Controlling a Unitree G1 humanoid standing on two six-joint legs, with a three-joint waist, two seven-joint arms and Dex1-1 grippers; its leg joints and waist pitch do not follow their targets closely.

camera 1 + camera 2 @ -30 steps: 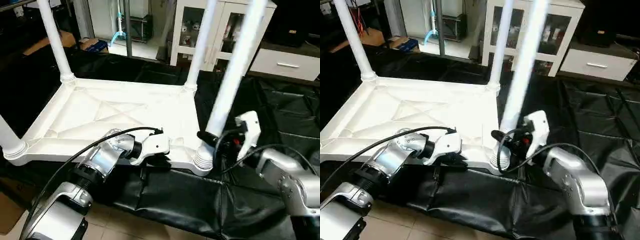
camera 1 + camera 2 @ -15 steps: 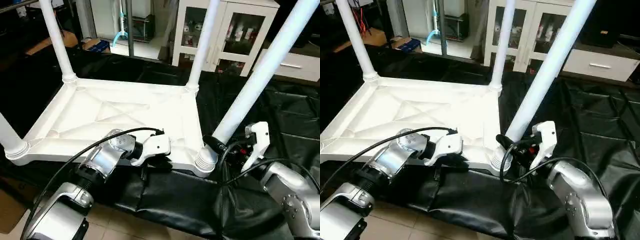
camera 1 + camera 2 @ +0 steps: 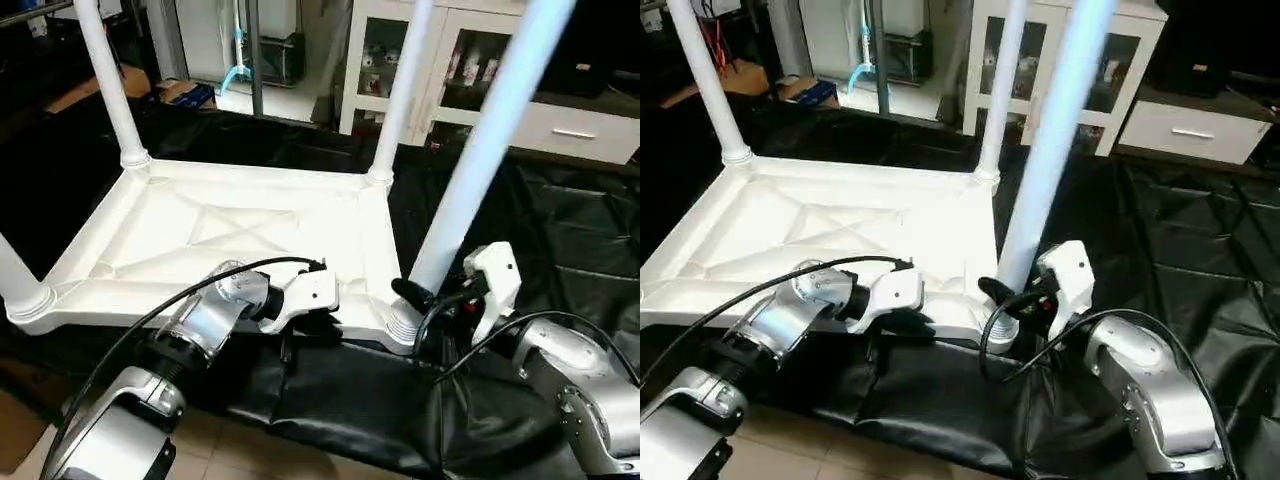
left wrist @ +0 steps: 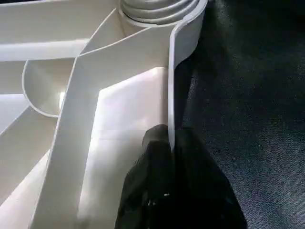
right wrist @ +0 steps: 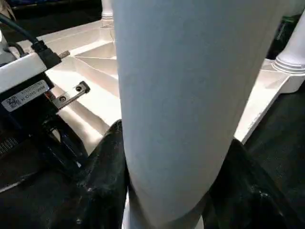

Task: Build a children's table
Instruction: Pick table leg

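So the tabletop [image 3: 240, 235] is lying upside down on a black sheet [image 3: 560, 220] spread over a work table, ribbed X-braced underside facing up. Three legs are already sitting in their corner sockets and standing up: one at the far left corner [image 3: 108, 85], one at the far right corner [image 3: 400, 95], and one at the near left corner [image 3: 20, 280] that's getting cut off by the frame edge.

The fourth leg [image 3: 480, 150] is sitting in the near right socket [image 3: 403, 322], leaning a bit toward the right rather than standing dead straight. The right tool [image 3: 432, 297] is wrapping its black fingers around the lower end of that leg, just above the socket's ribbed collar, so it's gripping the tube.

The left tool [image 4: 170, 143] is pinching the near edge wall of the tabletop, fingers closed narrow on the thin rim, just beside that same near right corner.

Behind everything, a white glass-door cabinet [image 3: 440, 60] is standing against the back.
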